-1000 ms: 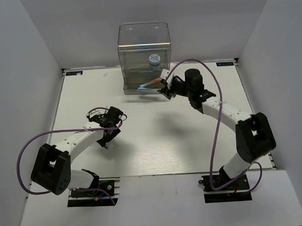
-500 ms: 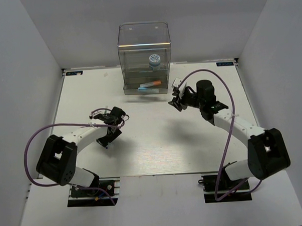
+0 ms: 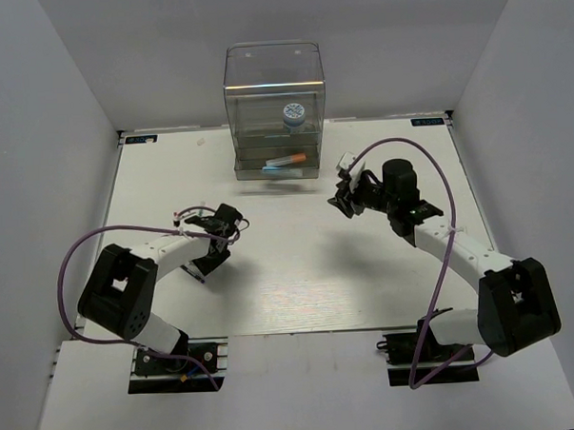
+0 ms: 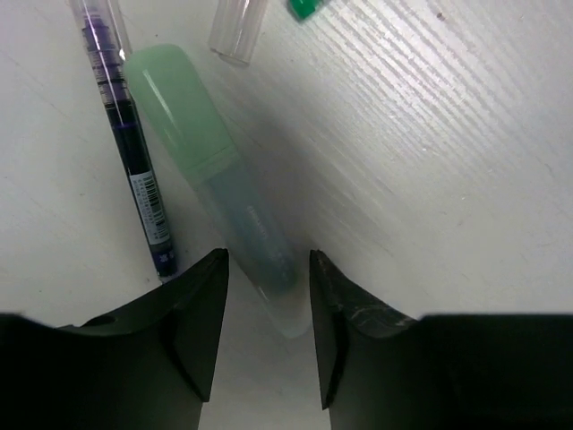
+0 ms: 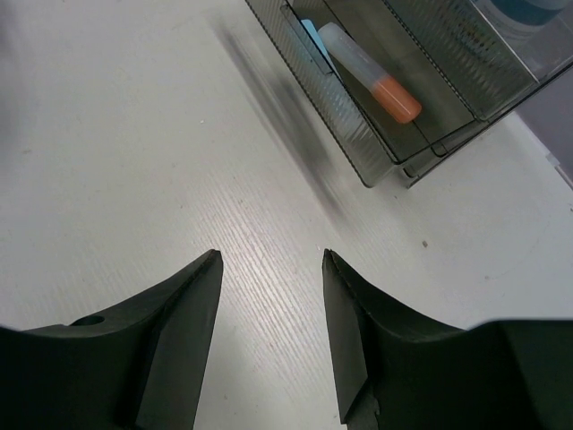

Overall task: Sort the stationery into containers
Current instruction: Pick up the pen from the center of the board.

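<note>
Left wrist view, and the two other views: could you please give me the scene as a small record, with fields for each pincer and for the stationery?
Left pincer: open, jaws astride the green-capped marker, which lies on the table
Beside marker: purple-ink pen, flat on the table
Right pincer: open, empty, above the table
Open drawer: holds orange-capped tube
Cabinet: patterned roll inside, higher up
</note>
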